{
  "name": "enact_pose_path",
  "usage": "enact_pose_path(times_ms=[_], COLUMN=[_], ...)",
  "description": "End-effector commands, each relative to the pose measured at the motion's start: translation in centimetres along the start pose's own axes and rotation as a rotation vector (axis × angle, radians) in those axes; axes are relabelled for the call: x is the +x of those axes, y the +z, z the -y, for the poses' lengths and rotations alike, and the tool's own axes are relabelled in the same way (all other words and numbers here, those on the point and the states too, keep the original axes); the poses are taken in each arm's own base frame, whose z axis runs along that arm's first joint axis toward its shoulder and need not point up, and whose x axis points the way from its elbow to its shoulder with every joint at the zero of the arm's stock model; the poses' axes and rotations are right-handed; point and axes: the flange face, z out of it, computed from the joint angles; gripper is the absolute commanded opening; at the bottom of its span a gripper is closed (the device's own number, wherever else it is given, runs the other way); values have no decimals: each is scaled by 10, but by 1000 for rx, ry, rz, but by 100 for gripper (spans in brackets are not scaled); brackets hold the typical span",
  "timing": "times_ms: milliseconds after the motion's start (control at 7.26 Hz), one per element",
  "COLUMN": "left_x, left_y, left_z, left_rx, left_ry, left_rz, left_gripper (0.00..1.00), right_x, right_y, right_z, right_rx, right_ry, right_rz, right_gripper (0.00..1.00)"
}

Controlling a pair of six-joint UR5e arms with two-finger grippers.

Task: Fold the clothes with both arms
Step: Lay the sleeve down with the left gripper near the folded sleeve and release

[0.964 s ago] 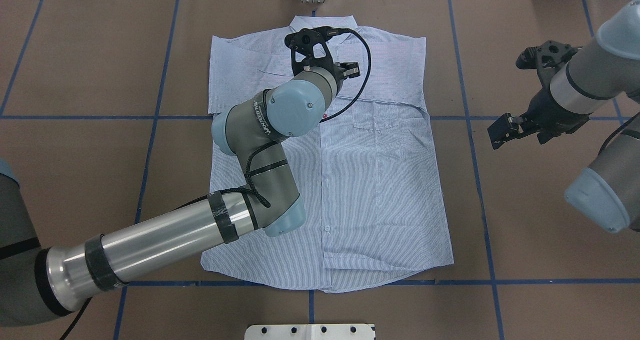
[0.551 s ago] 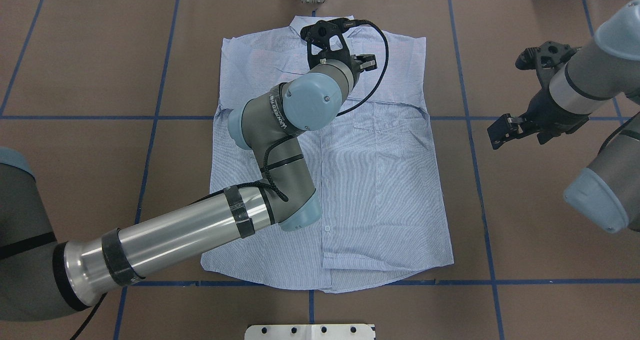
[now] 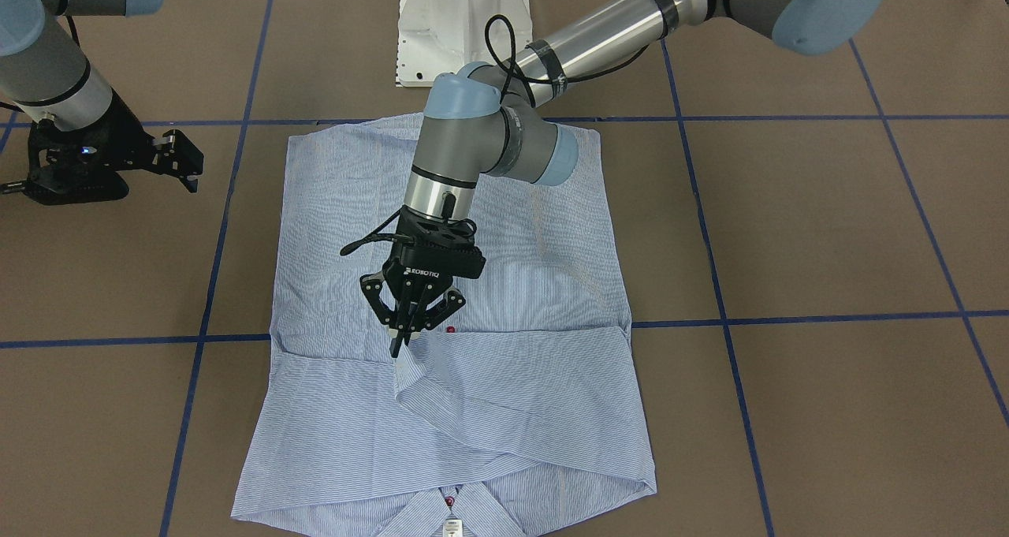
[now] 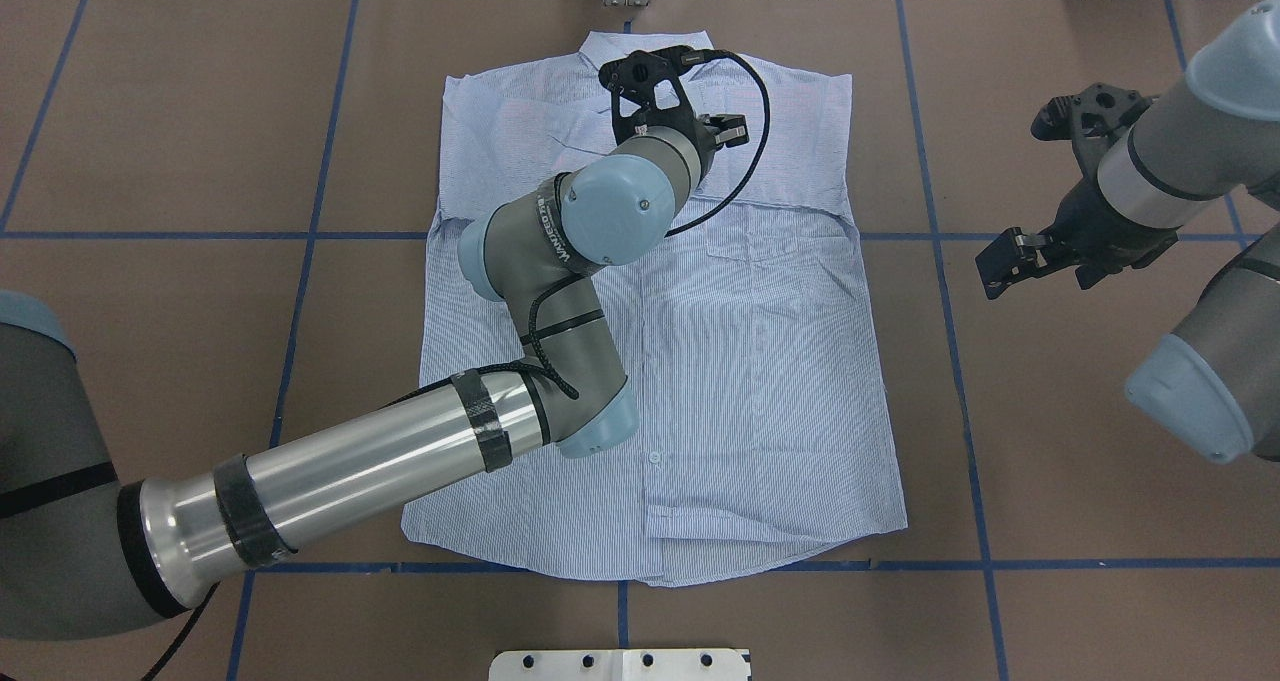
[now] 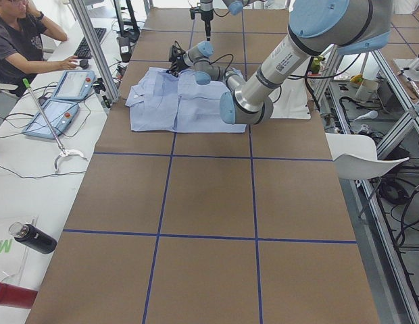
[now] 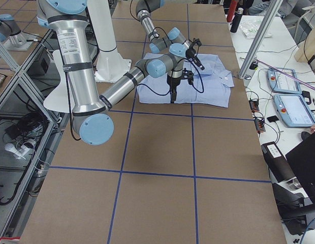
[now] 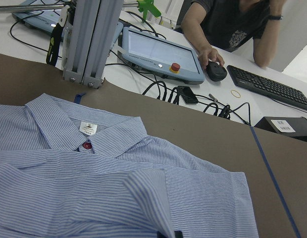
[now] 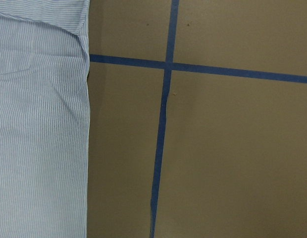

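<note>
The blue-and-white striped shirt (image 4: 760, 361) lies flat, front up, on the brown table, with its collar (image 4: 600, 49) at the far edge. Both sleeves are folded across the chest. My left gripper (image 3: 400, 346) is shut, pinching the end of a folded sleeve over the upper chest, just beside a red button (image 3: 450, 330). In the overhead view its fingertips are hidden under the left wrist (image 4: 655, 91). My right gripper (image 4: 1005, 261) hovers over bare table to the right of the shirt; it looks open and empty and also shows in the front view (image 3: 183, 161). The right wrist view shows only the shirt's side edge (image 8: 39, 124).
The white pedestal base (image 3: 457, 16) stands at the table's near edge. An aluminium post (image 7: 89, 39) rises just beyond the collar. Teach pendants (image 7: 161, 52), cables and a seated operator (image 5: 20, 40) are on the desk past the far edge. Blue tape lines (image 8: 163, 124) grid the table.
My left gripper carried the sleeve a little rightward, pulling the shirt's left edge inward, then settled slightly back. The right arm has not moved.
</note>
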Motion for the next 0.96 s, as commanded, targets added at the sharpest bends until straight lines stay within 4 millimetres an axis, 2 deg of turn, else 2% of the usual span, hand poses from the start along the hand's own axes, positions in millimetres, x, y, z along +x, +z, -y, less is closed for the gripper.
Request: enact_pose_path(times_ms=[0,551,689,827], left_x=[13,16,15,11], left_y=[6,7,8,11], left_z=[-1,-4,-7,-19], left_rx=[-2,0,-3,-14], left_ry=[-4,8,59,98], left_rz=[-21,-51,-48,-39], left_gripper=[0,0,0,0], right_x=[0,1,1,2], right_y=[1,1,1,1], right_z=[0,1,1,1], right_rx=[-2,-2,-1,-2], right_ry=[1,2,3,4], right_rz=[0,-2,-2,-3], right_gripper=[100,100,100,100])
